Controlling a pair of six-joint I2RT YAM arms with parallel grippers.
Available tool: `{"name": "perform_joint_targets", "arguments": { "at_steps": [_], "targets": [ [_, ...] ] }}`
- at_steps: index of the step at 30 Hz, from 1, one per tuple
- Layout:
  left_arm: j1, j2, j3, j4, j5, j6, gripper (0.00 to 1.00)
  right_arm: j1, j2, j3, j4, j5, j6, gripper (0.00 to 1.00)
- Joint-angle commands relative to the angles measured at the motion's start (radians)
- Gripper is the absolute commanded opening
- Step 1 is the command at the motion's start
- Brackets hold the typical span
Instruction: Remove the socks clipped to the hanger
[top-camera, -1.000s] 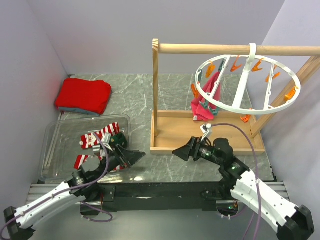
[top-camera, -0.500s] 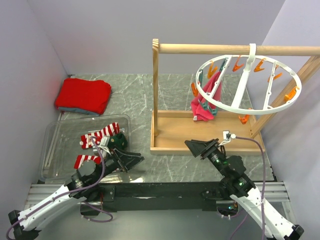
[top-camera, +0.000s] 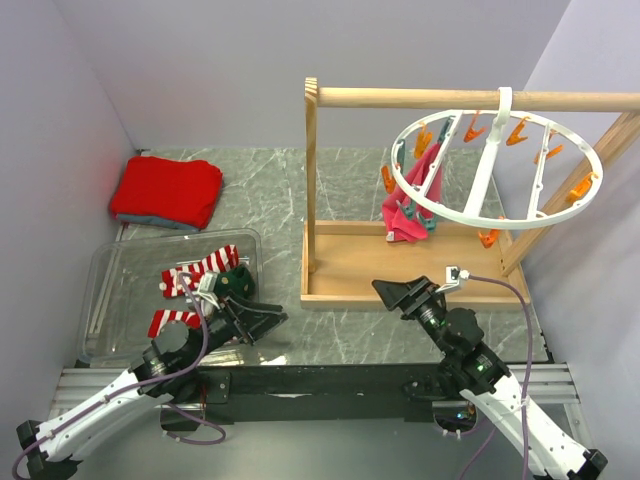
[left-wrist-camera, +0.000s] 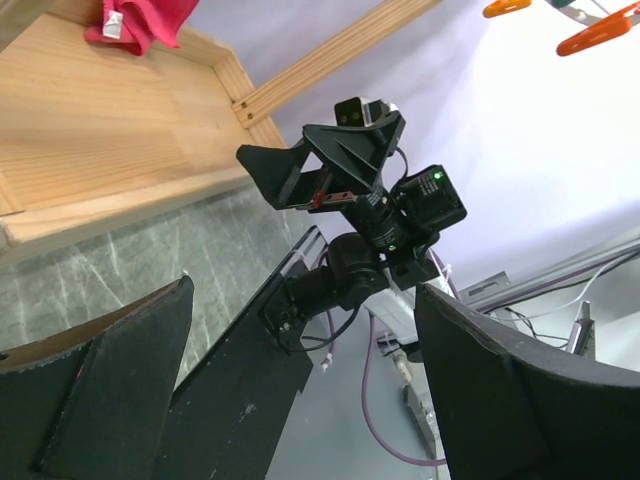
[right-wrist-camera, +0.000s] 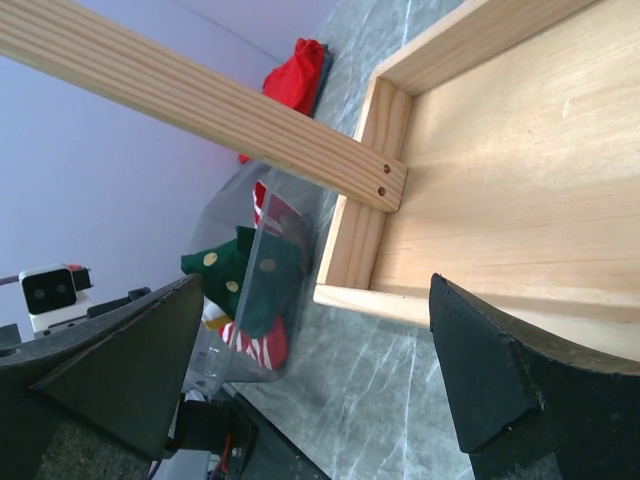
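Note:
The white ring hanger hangs by its hook from the wooden rail, with orange clips round its rim. A pink cloth hangs from its left side, held by teal clips. Red-and-white striped socks and a dark green sock lie in the clear bin; they also show in the right wrist view. My left gripper is open and empty beside the bin's right edge. My right gripper is open and empty at the front edge of the wooden base.
The wooden rail frame stands on a tray-like base at the right. A folded red cloth lies at the back left. The left wrist view shows the right arm's gripper facing it over the marble table.
The right arm has swung from pointing left to pointing up-left and sits further right. The left gripper has drawn back slightly. Both stay open and empty.

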Motion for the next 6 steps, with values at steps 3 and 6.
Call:
{"name": "perform_joint_targets", "arguments": {
  "at_steps": [3, 6],
  "targets": [
    [0.000, -0.102, -0.199, 0.103, 0.033, -0.021, 0.96, 0.007, -0.127, -0.227, 0.003, 0.025, 0.001, 1.00],
    [0.000, -0.090, -0.199, 0.114, 0.036, -0.015, 0.96, 0.007, -0.175, -0.227, -0.036, 0.026, 0.012, 1.00]
  ]
}}
